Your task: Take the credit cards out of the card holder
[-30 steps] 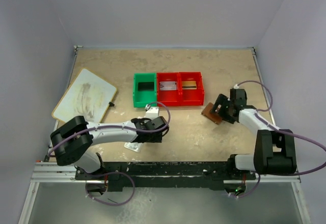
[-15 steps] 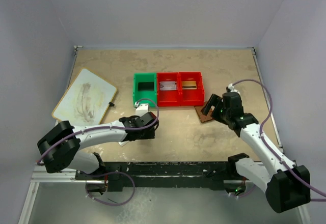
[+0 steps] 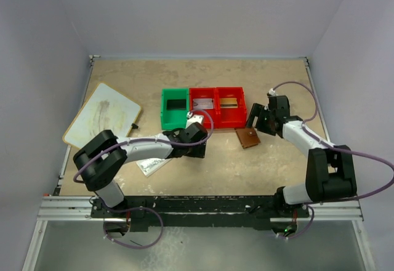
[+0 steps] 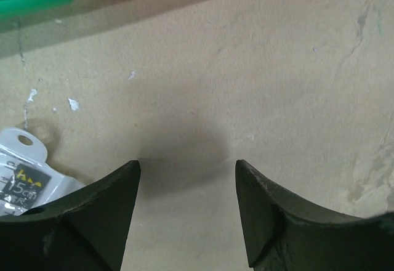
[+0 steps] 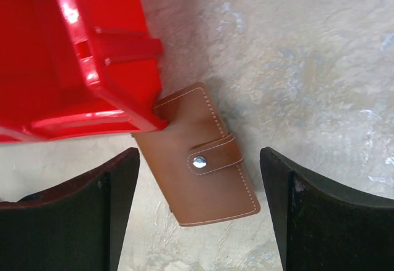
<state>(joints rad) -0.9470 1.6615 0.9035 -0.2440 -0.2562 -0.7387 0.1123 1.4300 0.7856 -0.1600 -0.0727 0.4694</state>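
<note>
Tan, scuffed tabletop (image 3: pixel 277 92), top view. Card holder (image 5: pixel 206 157) lies flat and shut on it, strap snapped over the stud (image 5: pixel 198 162). One corner sits right at the corner of the red bin (image 5: pixel 80 55); can't tell if they touch. No cards showing.

R gripper (image 5: pixel 197 160) hangs over the holder, fingers spread wide, one each side, gripping nothing. L gripper (image 4: pixel 186 178) is likewise spread and empty over bare table, well apart from the holder, w/ a white packet (image 4: pixel 24 172) beside one finger.

Risks, as I judge them:
- Bin-side finger is v. close to the bin wall. Coming straight down it could knock or drag the bin.
- Holder is thin and flat, so fingers may scrape the table and just shove it, poss. jamming it against the bin.
- Snap is fastened. Pulling the strap w/ nothing pinning the holder would prob. lift the whole thing, not open it.
- L arm is too far off to help yet.
</note>
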